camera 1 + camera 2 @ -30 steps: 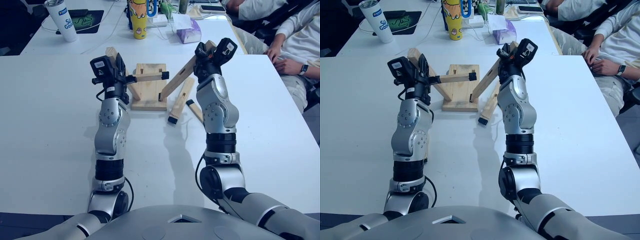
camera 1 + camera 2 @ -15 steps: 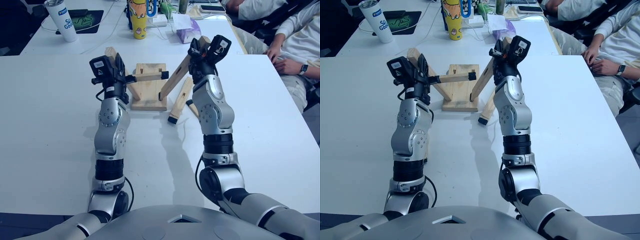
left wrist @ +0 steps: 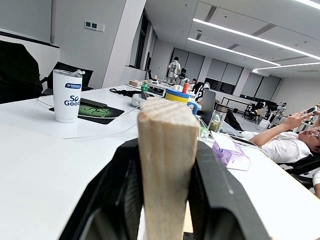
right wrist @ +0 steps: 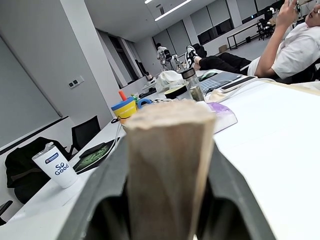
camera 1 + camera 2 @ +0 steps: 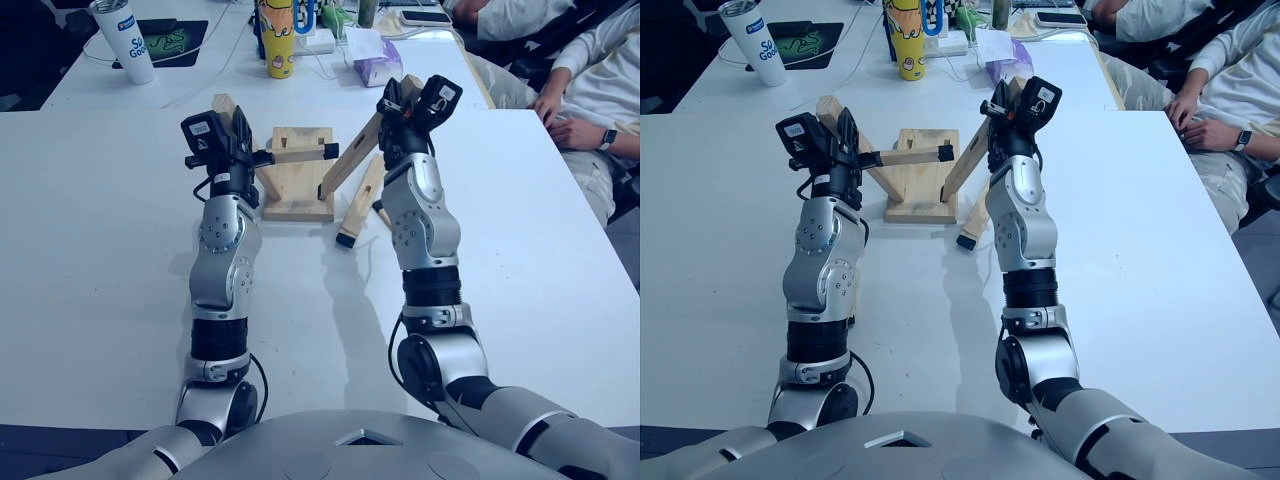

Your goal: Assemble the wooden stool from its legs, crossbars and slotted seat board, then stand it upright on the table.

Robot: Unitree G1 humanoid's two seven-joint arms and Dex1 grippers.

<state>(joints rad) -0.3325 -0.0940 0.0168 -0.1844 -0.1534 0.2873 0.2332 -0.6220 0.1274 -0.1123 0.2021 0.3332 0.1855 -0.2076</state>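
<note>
The slotted seat board (image 5: pixel 297 180) lies flat on the white table (image 5: pixel 100 220). My left gripper (image 5: pixel 237 130) is shut on a wooden leg (image 3: pixel 167 160) held above the board's left side. A crossbar (image 5: pixel 300 153) with a dark tip juts from that leg out over the board. My right gripper (image 5: pixel 400 100) is shut on the top of a second leg (image 5: pixel 352 155), which slants down to the board's right edge; its end grain (image 4: pixel 170 160) sits between the black fingers (image 4: pixel 107 200). A third leg (image 5: pixel 362 200) and a short dark-tipped piece (image 5: pixel 386 215) lie on the table beside my right forearm.
Behind the stool parts stand a yellow cup (image 5: pixel 277 40), a purple tissue pack (image 5: pixel 377 68) and a white tumbler (image 5: pixel 122 38) by a dark mat (image 5: pixel 170 40). A seated person's hand (image 5: pixel 570 130) rests at the table's right edge. Bare tabletop stretches to the left and front.
My right arm has swung a little to the left, carrying the top of its leg closer to the board. The left arm and its leg have stayed put.
</note>
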